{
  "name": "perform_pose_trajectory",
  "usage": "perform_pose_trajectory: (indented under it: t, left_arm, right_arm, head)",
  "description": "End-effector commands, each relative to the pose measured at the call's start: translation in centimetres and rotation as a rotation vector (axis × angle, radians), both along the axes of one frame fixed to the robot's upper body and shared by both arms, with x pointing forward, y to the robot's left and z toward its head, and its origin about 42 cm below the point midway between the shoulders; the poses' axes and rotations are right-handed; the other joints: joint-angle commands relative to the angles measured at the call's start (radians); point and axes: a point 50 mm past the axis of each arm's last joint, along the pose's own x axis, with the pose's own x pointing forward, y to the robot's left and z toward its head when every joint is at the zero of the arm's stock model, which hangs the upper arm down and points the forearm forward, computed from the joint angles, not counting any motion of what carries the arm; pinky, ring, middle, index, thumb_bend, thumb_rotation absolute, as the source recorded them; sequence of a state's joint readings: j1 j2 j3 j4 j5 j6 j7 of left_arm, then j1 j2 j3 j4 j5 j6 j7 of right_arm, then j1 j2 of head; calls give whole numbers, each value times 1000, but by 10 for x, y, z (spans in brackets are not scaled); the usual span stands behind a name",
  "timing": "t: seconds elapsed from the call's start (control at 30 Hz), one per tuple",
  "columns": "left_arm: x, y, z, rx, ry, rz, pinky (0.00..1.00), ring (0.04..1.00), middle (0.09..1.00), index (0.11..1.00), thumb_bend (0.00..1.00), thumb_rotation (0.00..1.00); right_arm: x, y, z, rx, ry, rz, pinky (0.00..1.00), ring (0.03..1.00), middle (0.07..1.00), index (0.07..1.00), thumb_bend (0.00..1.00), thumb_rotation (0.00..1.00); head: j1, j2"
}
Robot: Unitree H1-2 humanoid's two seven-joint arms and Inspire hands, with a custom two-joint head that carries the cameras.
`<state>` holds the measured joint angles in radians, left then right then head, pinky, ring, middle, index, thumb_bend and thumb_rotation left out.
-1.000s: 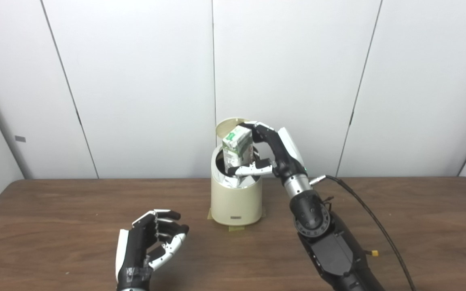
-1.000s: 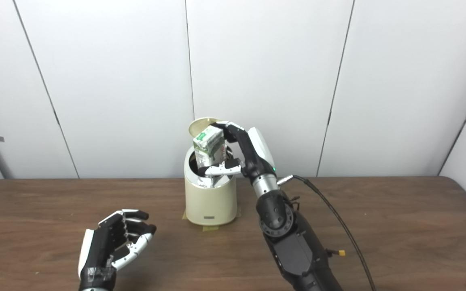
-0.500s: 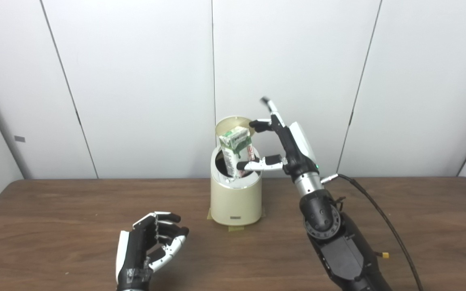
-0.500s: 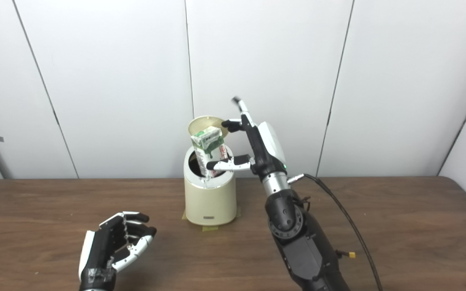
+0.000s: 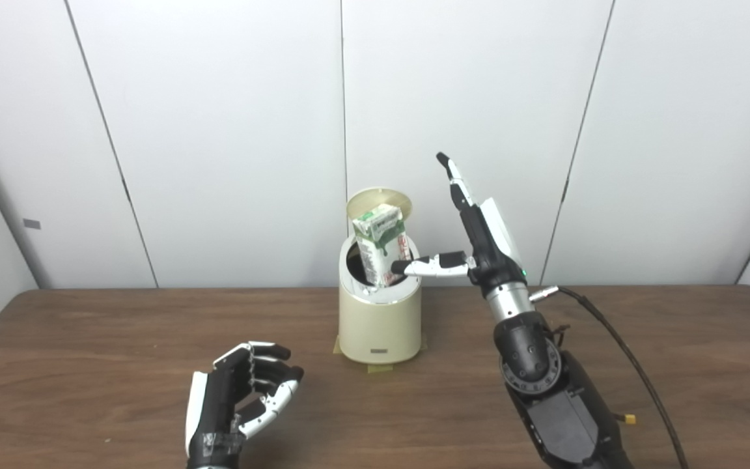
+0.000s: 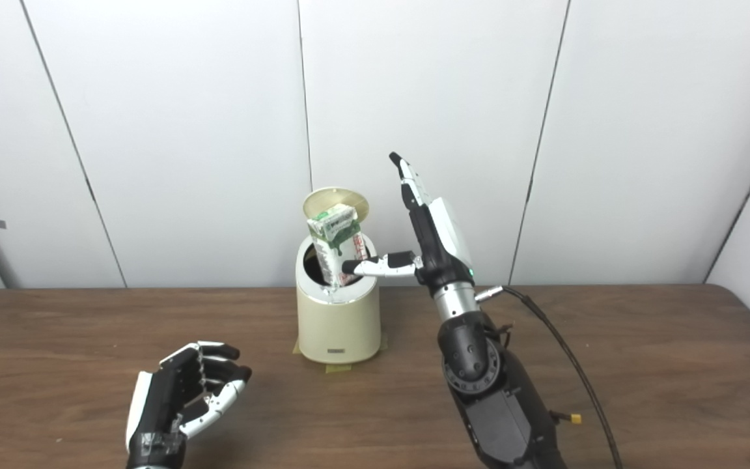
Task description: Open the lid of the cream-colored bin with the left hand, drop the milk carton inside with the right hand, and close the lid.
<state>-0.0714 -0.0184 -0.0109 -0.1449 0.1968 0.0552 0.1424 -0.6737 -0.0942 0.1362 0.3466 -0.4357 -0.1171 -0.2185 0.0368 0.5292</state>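
The cream-colored bin [image 5: 380, 326] stands on the table at mid-back, its round lid [image 5: 379, 198] tipped up behind the opening. The green and white milk carton [image 5: 382, 251] stands tilted in the bin's mouth, its upper half sticking out above the rim. My right hand [image 5: 472, 234] is open just right of the bin, fingers pointing straight up, thumb stretched left to the carton's side. My left hand [image 5: 241, 397] rests low over the table front left, palm inward, fingers loosely curled, holding nothing.
The wooden table [image 5: 674, 365] runs wide on both sides of the bin. Yellow tape [image 5: 380, 369] marks the bin's foot. A black cable [image 5: 629, 365] trails from my right forearm to the right. White wall panels stand close behind.
My right hand has let go of the carton, spread its fingers upward and drawn back to the right. The carton stays propped in the bin's mouth. My left hand has not moved.
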Motion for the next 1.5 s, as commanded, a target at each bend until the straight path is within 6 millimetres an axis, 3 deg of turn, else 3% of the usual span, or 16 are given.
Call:
perform_pose_trajectory:
  t: [0.0,0.17,0.27,0.63,0.83,1.0,1.27,1.47]
  left_arm:
    - [4,-3,13,11,-73,-18,386,476,467,522,515,0]
    - [4,-2,13,15,-72,-19,376,476,474,517,516,0]
    - [4,-2,13,14,-74,-20,382,471,466,522,515,0]
    - [4,-5,11,-2,-78,-28,352,458,472,517,516,0]
    - [4,-7,11,-4,-73,-30,352,443,461,530,514,0]
    - [3,-9,11,13,-73,-29,348,454,473,517,516,0]
    - [2,-13,12,-3,-71,-32,339,445,472,518,516,0]
    - [2,-15,12,3,-69,-29,342,446,469,521,516,0]
  right_arm:
    - [1,-3,34,23,-113,19,958,997,1000,977,846,143]
    - [-2,-9,33,28,-130,18,951,984,1000,973,831,117]
    - [-3,-9,32,25,-113,18,902,968,999,978,835,125]
    - [-2,-5,25,7,-34,30,881,971,1000,981,825,165]
    - [7,-1,20,-13,7,17,917,987,1000,983,851,153]
    - [14,3,14,-29,48,15,888,989,1000,992,867,157]
    - [24,11,11,-84,100,-27,886,990,1000,1000,889,227]
    - [32,18,11,-97,109,-46,781,953,1000,1000,910,236]
  head:
    - [0,1]
    - [-3,0]
    - [-2,-1]
    - [6,-12]
    - [8,-16]
    - [13,-19]
    - [22,-20]
    - [28,-19]
